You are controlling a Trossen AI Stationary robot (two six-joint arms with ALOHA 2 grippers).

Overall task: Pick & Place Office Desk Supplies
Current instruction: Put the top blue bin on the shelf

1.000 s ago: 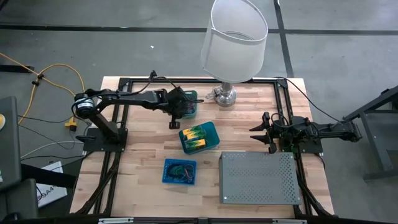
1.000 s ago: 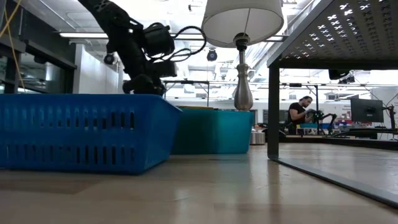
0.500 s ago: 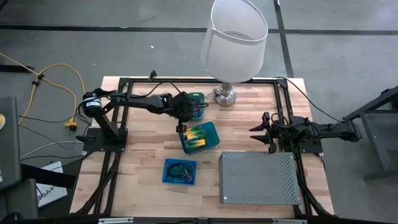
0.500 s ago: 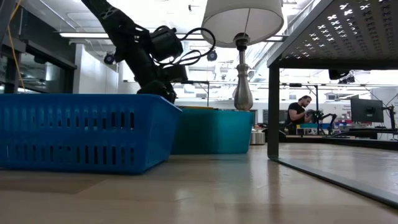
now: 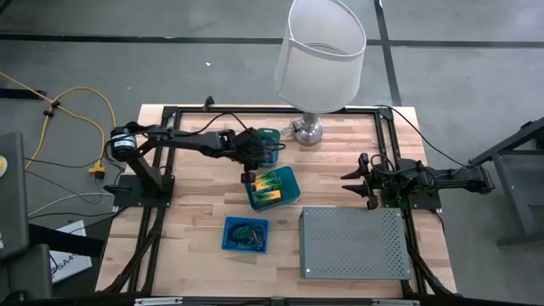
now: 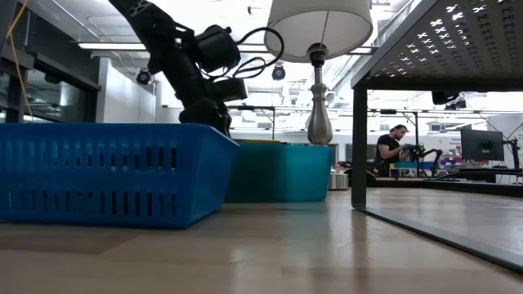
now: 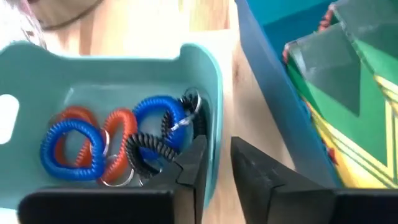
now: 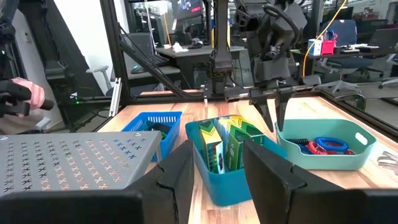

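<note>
A light teal tray [image 5: 265, 136] near the lamp holds red, blue and black coil loops [image 7: 118, 140], which also show in the right wrist view [image 8: 323, 146]. Beside it a darker teal bin [image 5: 274, 187] holds upright yellow-and-green blocks [image 8: 230, 149]. My left gripper [image 7: 217, 168] points down at the tray's wall that faces the bin. It is narrowly open and empty, one finger over the tray's inside and one outside [image 8: 275, 121]. My right gripper [image 8: 217, 168] waits open at the table's right side [image 5: 351, 180]. My left gripper stands astride the light teal tray's rim [image 7: 213, 134] from above. Whether either finger touches the wall cannot be told.
A blue slotted basket [image 5: 246, 234] with small items sits near the front edge. The grey perforated box [image 5: 353, 242] fills the near right. The white-shaded lamp [image 5: 319, 51] stands at the far edge on its chrome base [image 5: 308, 130]. A person's hand [image 8: 18, 96] shows beyond the table.
My left gripper has moved toward the table's right and a little down, from beside the light teal tray's left end to the gap between the tray and the darker teal bin. The right arm has kept still.
</note>
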